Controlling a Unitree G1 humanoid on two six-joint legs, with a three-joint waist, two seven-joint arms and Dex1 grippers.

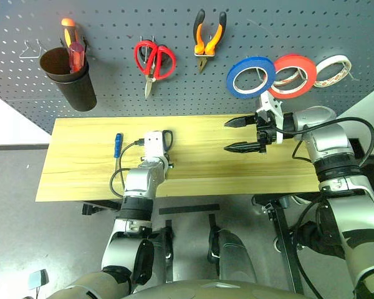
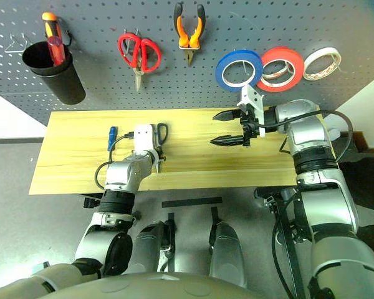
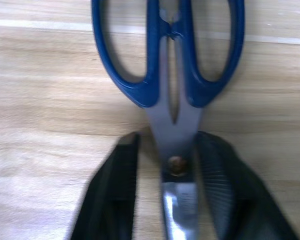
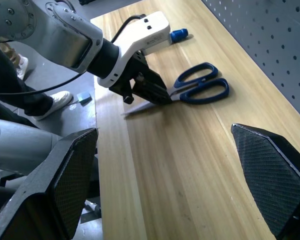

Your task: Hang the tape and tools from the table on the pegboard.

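Note:
Dark blue-handled scissors (image 3: 174, 131) lie flat on the yellow wood table (image 1: 81, 168). My left gripper (image 4: 159, 96) is closing on them at the pivot, one black finger on each side of the shank. Left of it on the table lies the small blue-handled screwdriver (image 1: 118, 144). On the grey pegboard (image 1: 112, 93) hang the orange-and-black pliers (image 1: 209, 37) and the blue tape (image 1: 250, 76). My right gripper (image 1: 227, 136) hovers over the table's right half below the blue tape, open wide, pointing left, with nothing between its fingers.
Red-handled scissors (image 1: 154, 60), a red tape roll (image 1: 294, 75) and a white roll (image 1: 332, 70) also hang on the board. A black cup (image 1: 68, 78) at its left holds orange and red screwdrivers (image 1: 71, 47). A bare wire hook (image 1: 30, 48) sits beside the cup.

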